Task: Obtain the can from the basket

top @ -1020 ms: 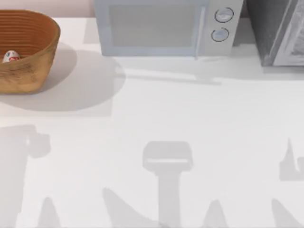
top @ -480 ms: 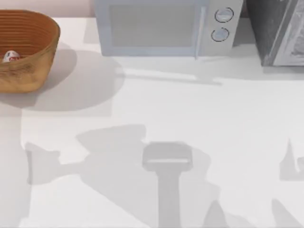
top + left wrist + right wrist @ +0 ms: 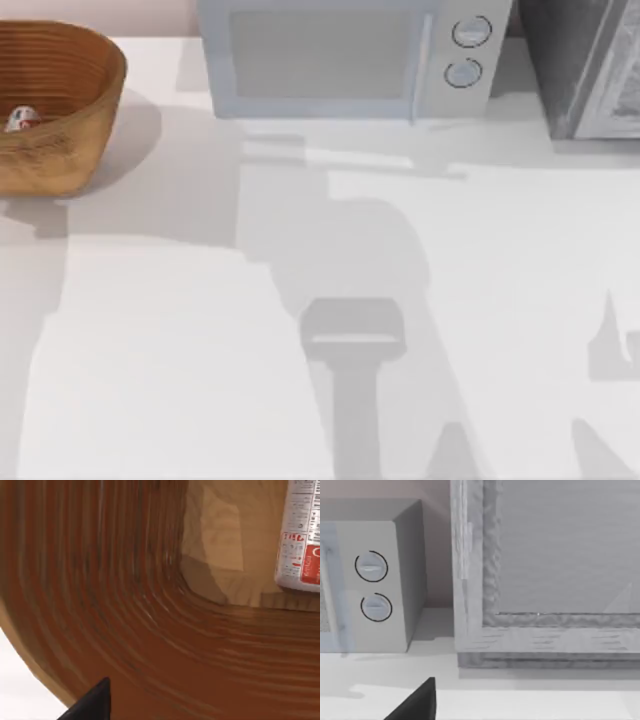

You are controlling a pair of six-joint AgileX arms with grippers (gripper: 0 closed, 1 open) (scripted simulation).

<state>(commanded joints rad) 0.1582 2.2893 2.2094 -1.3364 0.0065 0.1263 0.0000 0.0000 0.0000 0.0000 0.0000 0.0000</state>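
The basket (image 3: pixel 70 120) stands at the table's back left, an orange-brown woven bowl with ribbed rings inside. The can (image 3: pixel 20 118) lies in it, small and white with red marks. In the left wrist view the basket's ribbed inner wall (image 3: pixel 125 605) is very close, and the can (image 3: pixel 302 535) rests on the lighter floor of the basket, with its white label and red print facing the camera. A dark part of my left gripper (image 3: pixel 92 705) juts in over the basket's wall, apart from the can. A dark part of my right gripper (image 3: pixel 417 702) hangs above the table near the back right.
A grey microwave (image 3: pixel 340 55) stands at the back middle, with two round knobs (image 3: pixel 372 587) seen in the right wrist view. A grey framed cabinet (image 3: pixel 590 65) fills the back right corner. Arm shadows lie across the white table (image 3: pixel 520 260).
The large arm shadow has swept from the table's front left toward the back middle. The basket, the can and the microwave have stayed in place.
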